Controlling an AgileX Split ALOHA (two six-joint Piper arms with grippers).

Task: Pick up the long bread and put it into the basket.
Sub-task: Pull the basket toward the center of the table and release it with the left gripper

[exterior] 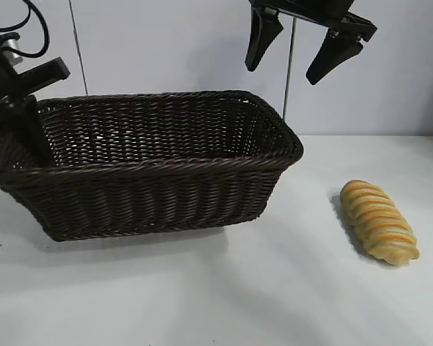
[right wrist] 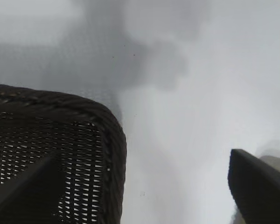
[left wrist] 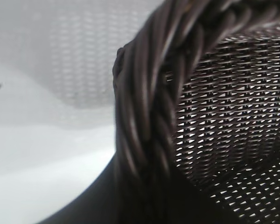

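The long bread (exterior: 379,220), a golden-tan ridged loaf, lies on the white table to the right of the basket, with nothing touching it. The dark brown wicker basket (exterior: 166,180) is held up off the table at the centre-left. My left gripper (exterior: 36,148) is shut on the basket's left rim, one finger inside the wall. In the left wrist view the braided rim (left wrist: 149,93) fills the space between the jaws. My right gripper (exterior: 282,72) hangs open high above the basket's right end, holding nothing. The right wrist view shows its gap (right wrist: 140,205) over bare table beside the basket's corner (right wrist: 109,140).
White tabletop (exterior: 274,288) runs in front of the basket and around the loaf. A pale wall stands behind, with thin vertical rods (exterior: 289,65).
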